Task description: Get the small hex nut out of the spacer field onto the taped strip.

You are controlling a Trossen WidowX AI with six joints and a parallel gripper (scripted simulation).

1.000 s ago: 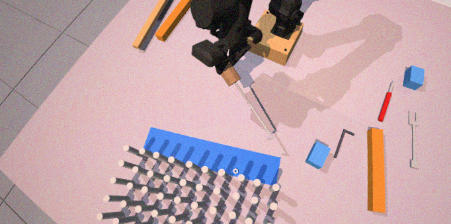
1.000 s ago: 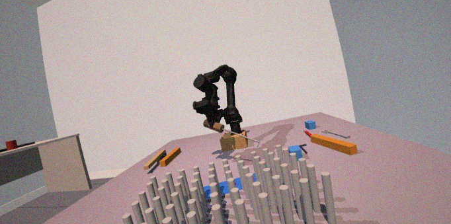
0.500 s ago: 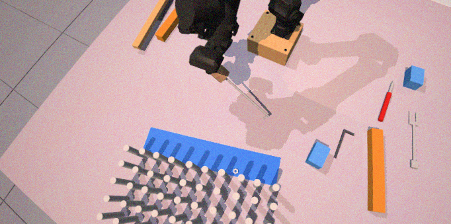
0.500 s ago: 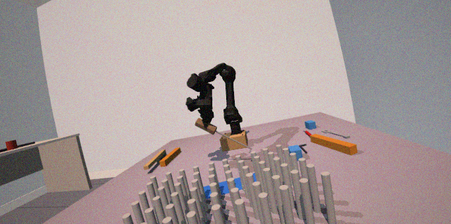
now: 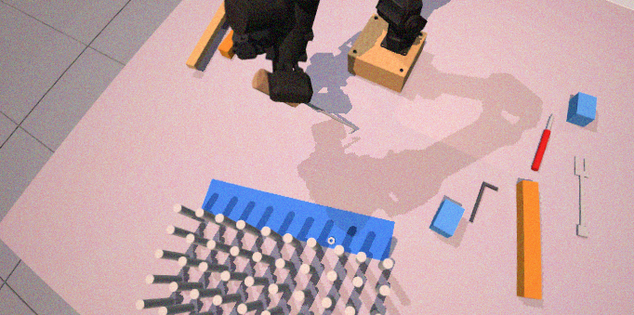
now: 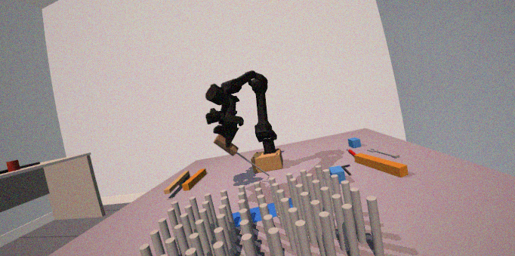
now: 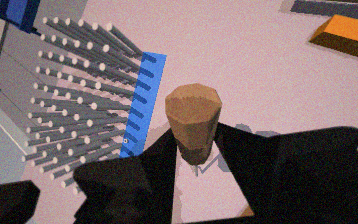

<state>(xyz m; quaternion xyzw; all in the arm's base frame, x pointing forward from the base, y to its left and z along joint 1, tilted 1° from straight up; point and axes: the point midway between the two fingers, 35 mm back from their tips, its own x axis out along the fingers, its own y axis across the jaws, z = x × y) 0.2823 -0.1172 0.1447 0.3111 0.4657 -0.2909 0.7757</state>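
Note:
My gripper [image 5: 290, 85] [image 6: 226, 143] [image 7: 192, 127] is shut on the wooden handle [image 5: 261, 80] [image 6: 220, 140] [image 7: 193, 105] of a hook tool. The tool is held tilted in the air, in front of the arm's base and away from the spacers. Its thin metal shaft [image 5: 331, 116] [image 6: 253, 164] ends in a small bent tip. The hex nut [image 5: 331, 241] [image 7: 125, 141] lies on the blue taped strip [image 5: 283, 204] [image 6: 259, 214] [image 7: 152, 95], near the edge by the front row. The spacers [image 5: 266, 231] [image 6: 371, 208] [image 7: 102, 66] stand upright in rows.
Blue blocks [image 5: 447, 218] [image 5: 582, 109], a black hex key [image 5: 478, 202], a red-handled tool [image 5: 540, 150], a forked tool [image 5: 580, 200] and a long orange bar [image 5: 531, 237] lie right in the top view. A wooden bar [image 5: 204, 44] and an orange bar [image 5: 227, 46] lie left, near the arm.

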